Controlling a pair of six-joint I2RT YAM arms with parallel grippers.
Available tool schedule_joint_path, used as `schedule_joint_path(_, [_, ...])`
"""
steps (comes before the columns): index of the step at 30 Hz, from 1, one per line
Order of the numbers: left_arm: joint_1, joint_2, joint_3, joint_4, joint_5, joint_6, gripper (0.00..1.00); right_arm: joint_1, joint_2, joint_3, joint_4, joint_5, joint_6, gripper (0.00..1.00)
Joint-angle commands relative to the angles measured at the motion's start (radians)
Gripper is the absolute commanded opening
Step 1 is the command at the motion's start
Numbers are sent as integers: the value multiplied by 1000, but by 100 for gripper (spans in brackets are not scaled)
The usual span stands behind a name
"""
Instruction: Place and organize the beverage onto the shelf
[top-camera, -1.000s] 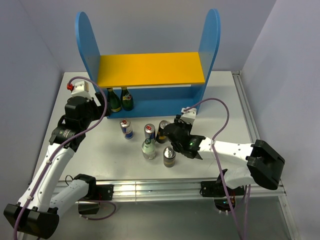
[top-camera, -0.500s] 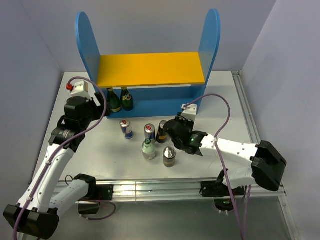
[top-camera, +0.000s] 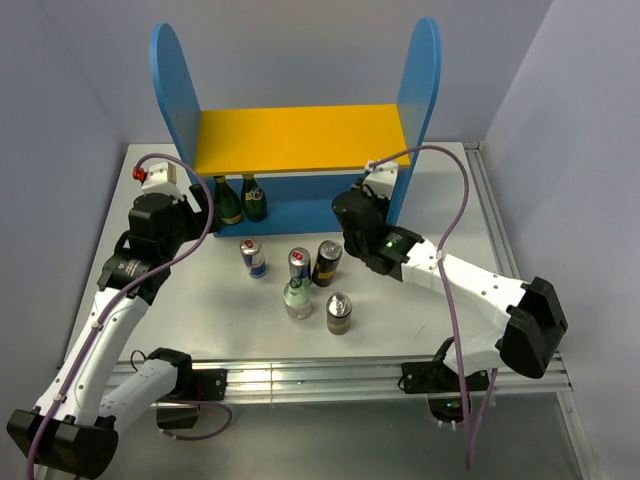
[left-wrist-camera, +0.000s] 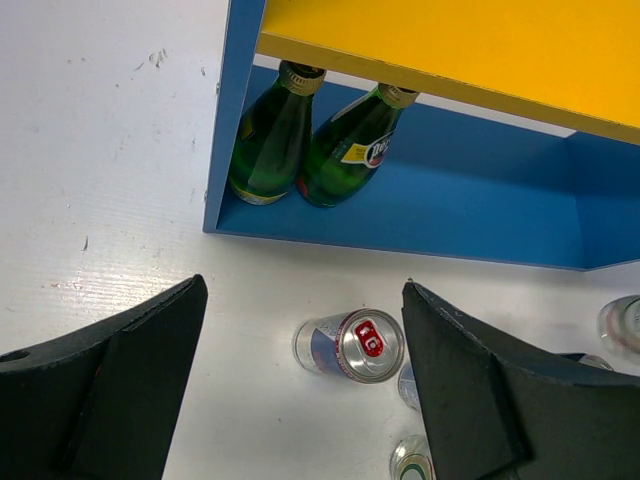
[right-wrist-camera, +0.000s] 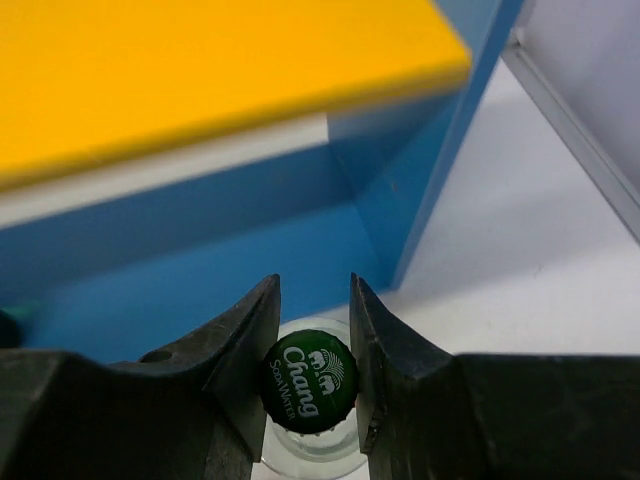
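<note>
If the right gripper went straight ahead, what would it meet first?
The right gripper and its green-capped clear glass bottle would probably meet the blue lower level of the shelf, beneath the yellow upper board; depth is unclear.

Right wrist view: capped bottle (right-wrist-camera: 308, 382) shows only its green cap and a rim of glass. The body is cut off by the bottom edge and masked by the right gripper (right-wrist-camera: 313, 330). Dark green sliver (right-wrist-camera: 6, 328) at left edge, unidentifiable. Shelf (right-wrist-camera: 200, 90) edges soft.

Top view: that bottle hidden under the wrist.

Left wrist view: glass item (left-wrist-camera: 624, 324) clipped at right edge. Round top (left-wrist-camera: 414, 462) clipped at bottom edge. Second can (left-wrist-camera: 408, 385) half behind the left gripper (left-wrist-camera: 302, 288). Green bottles (left-wrist-camera: 270, 150): caps partly under the yellow board (left-wrist-camera: 450, 50).
</note>
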Motion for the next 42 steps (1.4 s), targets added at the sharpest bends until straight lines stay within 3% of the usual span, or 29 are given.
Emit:
schedule_joint_path(1, [-2,-14,10,5,-6,24,85,-2,-73,203,100,63,-110,0])
schedule_joint_path(12, [-4,-15,10,3,-14,24,85,-2,-42,551,123,11,-366,0])
schedule_joint_path(19, [-4,-17,10,2,-18,25,85,-31,68,754,195,-21,-541,0])
schedule_joint_path(36, [-4,-12,10,-1,-28,25,85,-229,396,1114,68,-162,-489,0])
schedule_joint_path(42, [-4,-11,10,-1,-32,27,85,-271,446,1145,14,-184,-435,0])
